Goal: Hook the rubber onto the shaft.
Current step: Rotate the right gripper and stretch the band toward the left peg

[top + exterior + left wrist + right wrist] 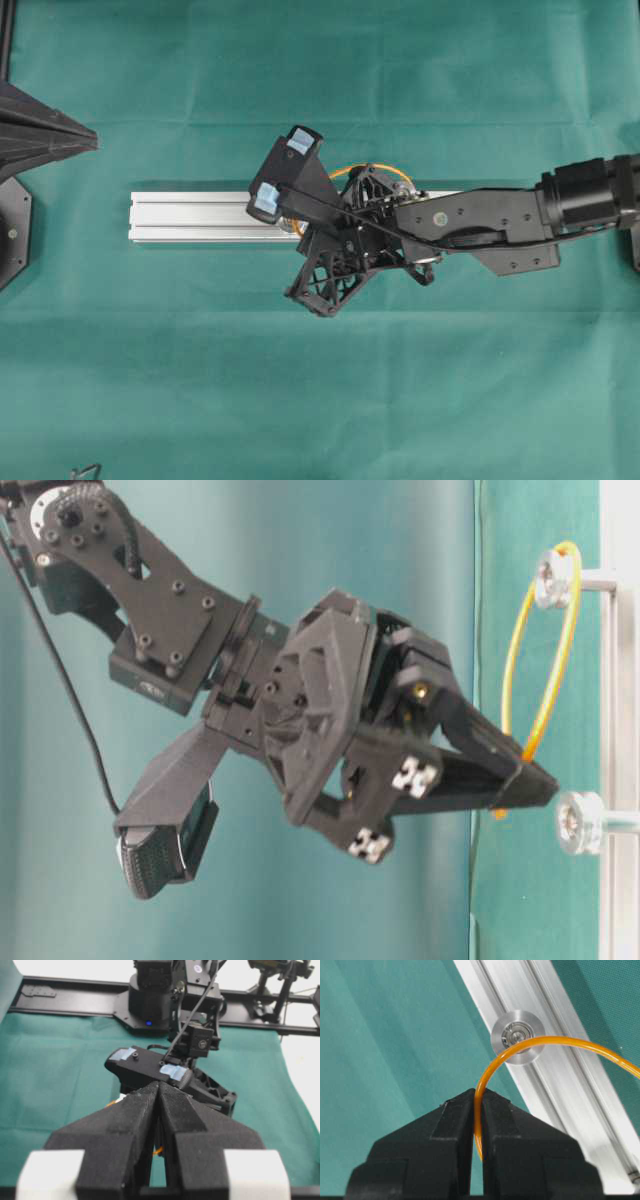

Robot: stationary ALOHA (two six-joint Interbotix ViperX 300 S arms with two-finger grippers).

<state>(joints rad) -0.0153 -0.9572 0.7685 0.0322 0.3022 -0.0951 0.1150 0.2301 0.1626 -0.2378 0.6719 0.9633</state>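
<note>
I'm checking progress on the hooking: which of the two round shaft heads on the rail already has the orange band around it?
The upper shaft head in the table-level view: the rubber band loops over it. The lower shaft head, beside the right gripper pinching the band, is still bare.

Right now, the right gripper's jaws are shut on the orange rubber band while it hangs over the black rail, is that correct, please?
Not quite: the rail is silver aluminium, not black, as the right wrist view shows. The rest stands: the right gripper has its jaws shut on the orange rubber band above that rail.

rubber (530, 1045) cut off right, rail (190, 215) middle hidden by arm
</note>
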